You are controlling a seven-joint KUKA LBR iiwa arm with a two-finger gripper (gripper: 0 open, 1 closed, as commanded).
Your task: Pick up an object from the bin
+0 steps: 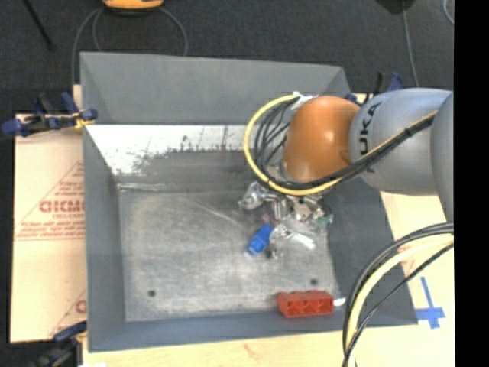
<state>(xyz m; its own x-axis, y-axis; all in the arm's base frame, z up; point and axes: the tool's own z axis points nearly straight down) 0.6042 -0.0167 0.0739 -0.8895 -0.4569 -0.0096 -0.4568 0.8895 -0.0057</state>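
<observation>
Right of the grey metal bin's [103, 228] middle, the claw [283, 230] sits just beside a small blue plastic piece [259, 242]; can't tell how wide it's open. I'd centre over that piece before closing.

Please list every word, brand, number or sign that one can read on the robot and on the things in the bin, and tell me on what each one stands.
"UKA": dark letters on the grey arm, beside its orange cover; probably the brand KUKA with the first letter hidden.
Red block at the bin's near edge: no text can be read.
Small blue piece mid-bin: too small to read.
</observation>
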